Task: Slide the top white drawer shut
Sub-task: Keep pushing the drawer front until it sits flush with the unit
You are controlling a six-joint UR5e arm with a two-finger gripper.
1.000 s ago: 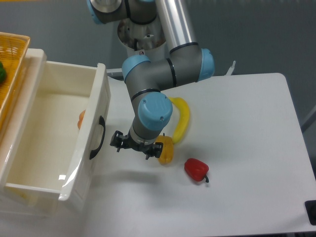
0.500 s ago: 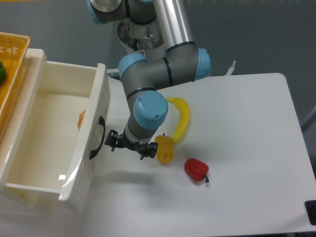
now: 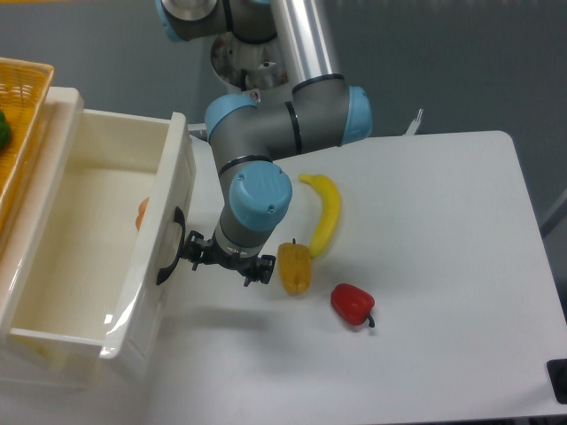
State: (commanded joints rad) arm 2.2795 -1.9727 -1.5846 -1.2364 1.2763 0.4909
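The top white drawer stands pulled far out of the cabinet toward the table, its inside showing a small orange item near the front panel. Its front panel carries a curved black handle. My gripper hangs low just right of that handle, and its left finger touches or nearly touches the panel. From this angle the fingers are partly hidden under the wrist, so their spacing is unclear.
An orange-yellow pepper, a banana and a red pepper lie on the white table right of the gripper. A yellow wicker basket sits on top of the cabinet at upper left.
The arm has moved left, bringing the gripper up to the drawer front. The drawer front has shifted slightly left, into the cabinet.
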